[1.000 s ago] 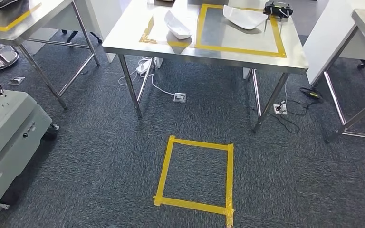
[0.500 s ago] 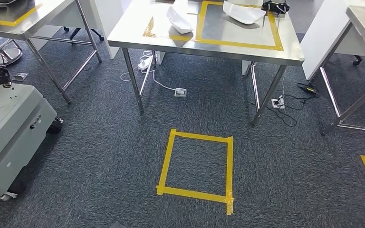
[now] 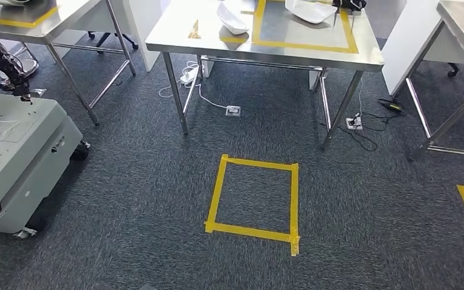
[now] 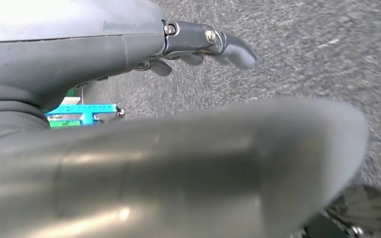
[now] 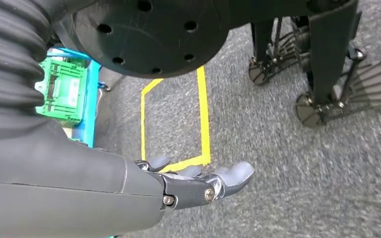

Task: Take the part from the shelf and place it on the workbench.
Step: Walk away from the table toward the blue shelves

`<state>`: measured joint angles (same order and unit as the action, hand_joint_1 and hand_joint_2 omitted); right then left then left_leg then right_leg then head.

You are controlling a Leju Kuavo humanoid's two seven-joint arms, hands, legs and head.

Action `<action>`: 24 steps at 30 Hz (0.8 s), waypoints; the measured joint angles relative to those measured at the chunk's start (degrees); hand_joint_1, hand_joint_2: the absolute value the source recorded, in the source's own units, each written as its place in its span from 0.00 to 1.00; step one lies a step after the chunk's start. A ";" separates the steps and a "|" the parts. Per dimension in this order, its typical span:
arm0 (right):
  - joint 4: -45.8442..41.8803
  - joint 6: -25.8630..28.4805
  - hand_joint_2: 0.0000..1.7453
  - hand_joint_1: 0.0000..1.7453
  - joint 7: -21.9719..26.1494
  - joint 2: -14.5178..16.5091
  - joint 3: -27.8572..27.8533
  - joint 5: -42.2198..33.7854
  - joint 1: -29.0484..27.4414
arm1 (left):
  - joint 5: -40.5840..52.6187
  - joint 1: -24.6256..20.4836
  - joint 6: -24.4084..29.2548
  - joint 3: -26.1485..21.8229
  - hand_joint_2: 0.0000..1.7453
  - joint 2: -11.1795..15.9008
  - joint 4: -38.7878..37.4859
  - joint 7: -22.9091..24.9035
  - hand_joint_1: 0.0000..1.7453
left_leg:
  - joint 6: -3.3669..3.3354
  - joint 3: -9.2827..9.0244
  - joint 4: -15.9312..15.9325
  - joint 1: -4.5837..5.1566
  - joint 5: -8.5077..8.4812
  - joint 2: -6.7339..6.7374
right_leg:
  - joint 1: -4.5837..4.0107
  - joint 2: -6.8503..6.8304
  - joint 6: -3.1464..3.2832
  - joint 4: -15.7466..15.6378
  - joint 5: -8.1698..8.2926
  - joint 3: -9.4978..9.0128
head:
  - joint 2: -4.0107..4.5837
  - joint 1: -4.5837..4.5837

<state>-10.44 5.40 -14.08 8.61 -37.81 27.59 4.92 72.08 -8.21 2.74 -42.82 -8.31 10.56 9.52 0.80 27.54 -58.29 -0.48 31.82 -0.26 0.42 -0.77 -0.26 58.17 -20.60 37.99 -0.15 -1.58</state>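
Two white curved parts [image 3: 231, 18] [image 3: 310, 9] lie on the steel workbench [image 3: 175, 36], one at the edge of its yellow tape rectangle [image 3: 305, 45] and one inside it. My left hand [image 4: 198, 44] hangs over the carpet with fingers stretched out and nothing in them; its thick grey thumb blurs the foreground. My right hand [image 5: 198, 183] also hangs with fingers extended and holds nothing, above a yellow tape square [image 5: 173, 124] on the floor.
A yellow tape square [image 3: 254, 196] marks the carpet in front of the workbench. A grey wheeled cart [image 3: 18, 157] with a small dark arm [image 3: 3, 57] stands at the left. More steel tables [image 3: 66, 12] [image 3: 459, 18] flank the workbench. Cables and a floor socket [image 3: 233, 110] lie under it.
The whole picture has shifted as my camera moved: the workbench has slid toward the top edge and the cart shows more fully at the left. Nothing on the tables has moved.
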 joint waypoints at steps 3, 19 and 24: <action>0.05 0.42 1.00 0.00 -0.12 0.00 -0.25 0.09 -0.24 | 0.02 0.01 -0.01 0.00 0.00 0.07 -0.01 0.09 0.00 | -1.65 1.81 0.11 -0.16 -1.82 0.44 | 0.28 0.25 -1.00 2.95 -4.14 1.25 | -0.01 0.10; 0.08 7.32 1.00 0.00 1.44 0.02 0.58 4.73 0.22 | -0.31 0.07 -0.83 0.12 1.00 -0.29 -0.03 0.03 0.00 | 1.18 11.26 -4.55 -0.31 -4.21 0.48 | -0.78 0.36 2.63 -3.09 -8.70 -10.40 | -0.01 0.33; -1.18 6.45 1.00 0.00 4.10 -0.02 3.66 3.46 -0.06 | -5.20 2.47 -1.31 2.18 1.00 0.34 -0.16 0.23 0.00 | 2.07 10.99 -14.27 -0.41 -0.36 0.41 | -0.56 0.19 2.34 -2.02 -6.64 -6.91 | 0.00 0.22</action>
<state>-11.61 11.85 -9.98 8.59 -34.15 31.05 4.86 66.88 -5.74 1.44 -40.64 -7.97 10.40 9.76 2.87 38.53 -72.55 -0.88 31.46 0.16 -0.14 -0.58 2.08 56.14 -27.24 31.08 -0.15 -1.36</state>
